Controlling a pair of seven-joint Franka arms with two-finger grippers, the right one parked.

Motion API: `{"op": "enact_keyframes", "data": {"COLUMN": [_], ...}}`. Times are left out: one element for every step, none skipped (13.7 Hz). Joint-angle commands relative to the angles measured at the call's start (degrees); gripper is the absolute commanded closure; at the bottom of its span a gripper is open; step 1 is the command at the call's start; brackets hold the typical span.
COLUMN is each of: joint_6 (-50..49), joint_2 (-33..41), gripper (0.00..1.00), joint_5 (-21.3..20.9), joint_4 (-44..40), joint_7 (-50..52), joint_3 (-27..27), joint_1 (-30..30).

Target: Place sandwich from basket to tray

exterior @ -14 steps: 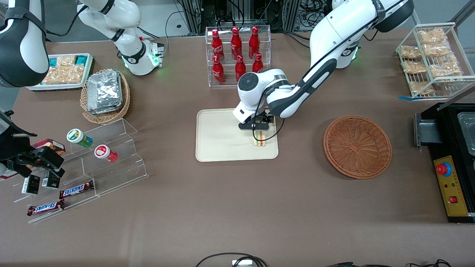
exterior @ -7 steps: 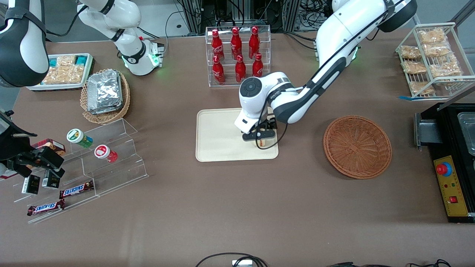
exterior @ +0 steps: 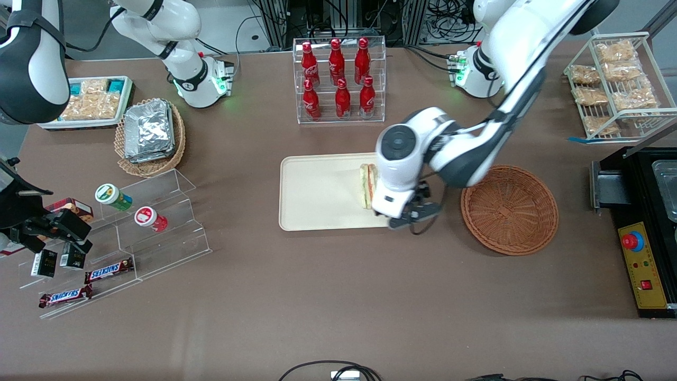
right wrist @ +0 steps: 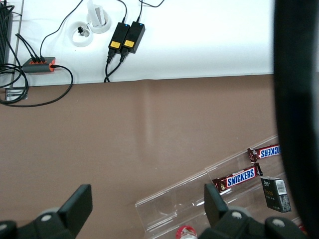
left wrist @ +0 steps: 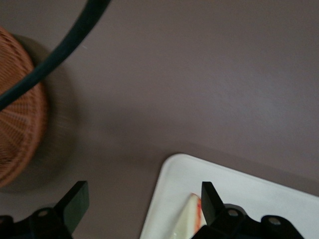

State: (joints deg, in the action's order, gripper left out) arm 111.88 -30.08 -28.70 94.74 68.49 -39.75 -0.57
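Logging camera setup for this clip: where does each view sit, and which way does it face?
Front view: high, facing the robots, looking down on the table; shows both arms, the hand open by the tray, the sandwich on it.
Left wrist view: on the working arm, looking down past its fingers; shares tray, sandwich and basket with the front.
Right wrist view: on the parked arm, facing candy bars.

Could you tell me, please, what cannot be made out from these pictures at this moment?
- Front view: the wrist housing covers one edge of the clear-wrapped triangular sandwich and a corner of the cream-beige rectangular tray.
- Left wrist view: the open tool shows only its fingertips; the sandwich is cut off by the frame edge.
- Left wrist view: the round reddish-brown wicker basket is blurred, partly out of frame, and crossed by a dark cable.
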Motion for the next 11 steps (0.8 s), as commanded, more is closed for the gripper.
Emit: {"op": "enact_keyframes", "data": {"joint_6": [-3.5,-4.64,-5.87,-7.88,-10.43,-12.37,-14.3,-17.19,-20.7,-24.04,-26.51], "joint_2": [5.81,7.39,8.97,10.2,11.43,12.32,13.37,14.34,15.22,16.18,17.85], "gripper": [0.01,0.01,0.01,0.01,0.01,0.01,0.01,0.01,0.01,0.01,0.01], "joint_5": [4.08,5.83,8.02,10.05,11.02,12.25,13.74,15.15,16.38,17.79,19.37], "joint_4": [0.97,0.97,0.63,0.27,0.01,-0.69,-1.65,-3.14,-4.81,-6.83,-7.81], "joint_7": [-6.68,-9.75,-13.35,-17.13,-20.82,-24.16,-27.76,-32.06,-36.54,-41.2,-45.6], "joint_3": [-0.32,-0.41,-0.41,-0.32,-0.32,-0.32,-0.32,-0.32,0.02,0.81,4.3], "joint_1": [4.85,6.87,8.63,10.13,11.63,13.38,15.31,17.16,18.66,19.11,18.68]}}
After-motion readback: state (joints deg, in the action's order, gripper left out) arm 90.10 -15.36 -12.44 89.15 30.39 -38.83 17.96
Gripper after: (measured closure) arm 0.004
